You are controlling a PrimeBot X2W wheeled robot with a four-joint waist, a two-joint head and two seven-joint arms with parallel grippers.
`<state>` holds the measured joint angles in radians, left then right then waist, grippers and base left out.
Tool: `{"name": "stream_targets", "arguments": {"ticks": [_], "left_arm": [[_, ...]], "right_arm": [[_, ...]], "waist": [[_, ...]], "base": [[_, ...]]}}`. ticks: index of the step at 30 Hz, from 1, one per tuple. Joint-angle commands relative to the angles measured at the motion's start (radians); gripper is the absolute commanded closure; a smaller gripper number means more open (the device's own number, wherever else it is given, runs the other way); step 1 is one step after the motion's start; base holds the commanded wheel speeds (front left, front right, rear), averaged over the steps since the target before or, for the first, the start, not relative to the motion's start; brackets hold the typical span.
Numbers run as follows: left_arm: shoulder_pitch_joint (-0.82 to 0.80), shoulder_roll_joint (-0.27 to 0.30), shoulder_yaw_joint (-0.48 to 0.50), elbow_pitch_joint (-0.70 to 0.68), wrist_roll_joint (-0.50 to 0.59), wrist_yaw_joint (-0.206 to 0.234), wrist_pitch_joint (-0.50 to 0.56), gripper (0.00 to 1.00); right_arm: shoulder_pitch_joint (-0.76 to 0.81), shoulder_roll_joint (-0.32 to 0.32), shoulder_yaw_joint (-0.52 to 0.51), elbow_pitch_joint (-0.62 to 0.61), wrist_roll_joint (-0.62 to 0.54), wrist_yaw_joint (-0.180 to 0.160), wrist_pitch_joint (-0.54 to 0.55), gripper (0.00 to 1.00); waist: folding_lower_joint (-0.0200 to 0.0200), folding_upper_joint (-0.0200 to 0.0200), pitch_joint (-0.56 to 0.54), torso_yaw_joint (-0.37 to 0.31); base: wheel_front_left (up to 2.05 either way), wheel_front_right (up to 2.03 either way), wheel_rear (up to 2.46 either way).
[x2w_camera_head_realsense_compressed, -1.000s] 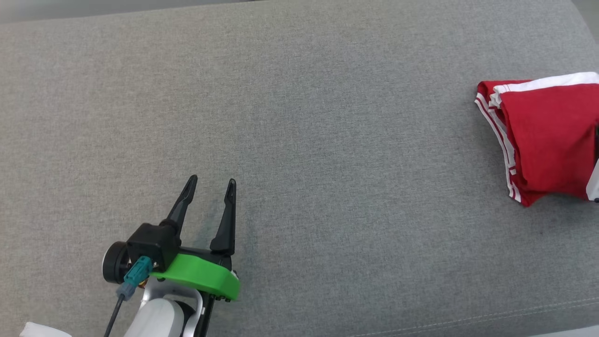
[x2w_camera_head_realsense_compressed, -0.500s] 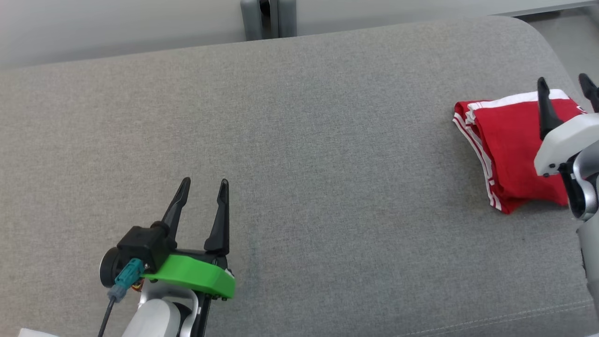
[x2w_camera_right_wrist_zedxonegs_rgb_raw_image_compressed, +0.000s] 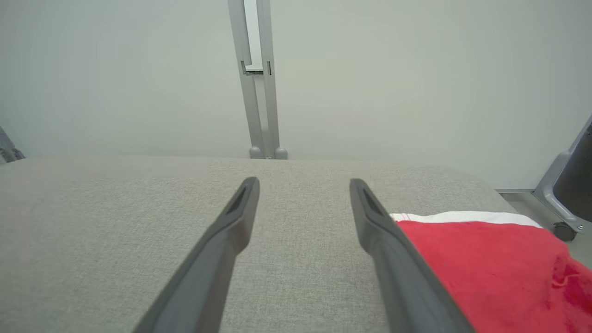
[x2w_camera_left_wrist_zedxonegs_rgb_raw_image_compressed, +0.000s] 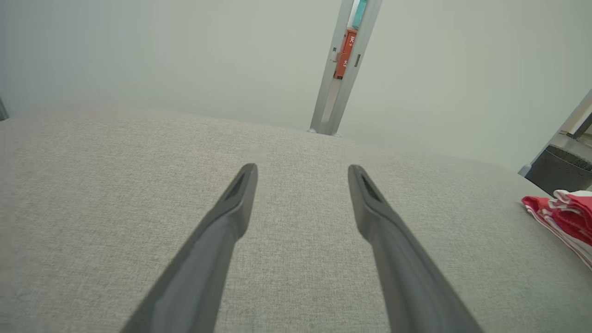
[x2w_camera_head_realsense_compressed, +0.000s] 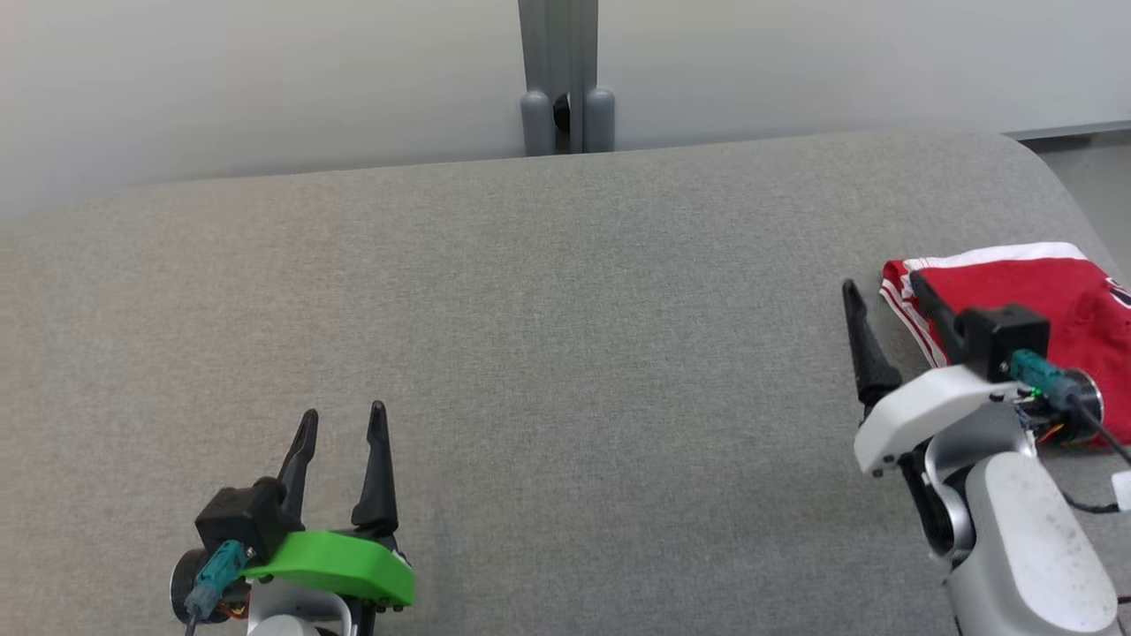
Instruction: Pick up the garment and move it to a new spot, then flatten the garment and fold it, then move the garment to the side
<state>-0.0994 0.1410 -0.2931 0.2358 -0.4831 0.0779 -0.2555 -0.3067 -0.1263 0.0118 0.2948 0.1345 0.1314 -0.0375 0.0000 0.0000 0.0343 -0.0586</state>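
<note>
The garment (x2w_camera_head_realsense_compressed: 1034, 287) is red with white trim and lies folded in a compact heap at the right end of the grey cushioned surface (x2w_camera_head_realsense_compressed: 565, 309). My right gripper (x2w_camera_head_realsense_compressed: 884, 284) hovers open at the garment's left edge, with one finger over bare cushion and the other over the red cloth, and nothing between them. In the right wrist view, the right gripper (x2w_camera_right_wrist_zedxonegs_rgb_raw_image_compressed: 304, 181) has the garment (x2w_camera_right_wrist_zedxonegs_rgb_raw_image_compressed: 485, 263) just beside its right finger. My left gripper (x2w_camera_head_realsense_compressed: 344, 412) stands open and empty at the lower left, far from the garment. From the left gripper (x2w_camera_left_wrist_zedxonegs_rgb_raw_image_compressed: 301, 169), the garment (x2w_camera_left_wrist_zedxonegs_rgb_raw_image_compressed: 562, 212) sits at the far right.
A grey metal post (x2w_camera_head_realsense_compressed: 565, 79) stands against the pale wall behind the cushion's far edge. The cushion's rounded right corner drops to the floor (x2w_camera_head_realsense_compressed: 1096, 168) close behind the garment. A dark wheeled base (x2w_camera_right_wrist_zedxonegs_rgb_raw_image_compressed: 573, 185) sits beyond that corner.
The head camera has tilted up, bringing the wall and post into view. My right gripper came into view over the garment, then drew back to its left edge. The left gripper stayed open.
</note>
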Motion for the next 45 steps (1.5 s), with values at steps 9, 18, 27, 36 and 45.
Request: {"name": "stream_targets", "arguments": {"ticks": [9,18,27,36,45], "left_arm": [[0.052,0.0,0.032,0.03,0.03,0.015,-0.009,0.0],[0.062,-0.006,0.048,0.031,0.068,0.013,-0.009,0.0],[0.062,-0.015,0.057,0.062,0.071,0.005,-0.009,0.0],[0.054,-0.019,0.06,0.072,0.082,-0.003,-0.009,0.0],[0.057,-0.03,0.057,0.09,0.066,-0.008,-0.002,1.0]], "right_arm": [[0.162,0.072,0.015,-0.063,-0.011,-0.002,-0.065,0.0],[0.222,0.075,0.013,-0.03,0.058,-0.002,-0.14,0.0],[0.2,0.075,0.018,0.021,0.064,-0.002,-0.168,0.0],[0.192,0.075,0.021,0.039,0.065,-0.002,-0.178,0.0],[0.214,0.08,0.021,0.06,0.066,0.0,-0.173,1.0]], "waist": [[0.0,0.0,-0.059,0.053],[0.0,0.0,-0.067,0.064],[0.0,0.0,-0.07,0.072],[0.0,0.0,-0.071,0.071],[0.0,0.0,-0.069,0.071]], "base": [[0.0,0.0,0.0],[0.0,0.0,0.0],[0.0,0.0,0.0],[0.0,0.0,0.0],[0.0,0.0,0.0]]}}
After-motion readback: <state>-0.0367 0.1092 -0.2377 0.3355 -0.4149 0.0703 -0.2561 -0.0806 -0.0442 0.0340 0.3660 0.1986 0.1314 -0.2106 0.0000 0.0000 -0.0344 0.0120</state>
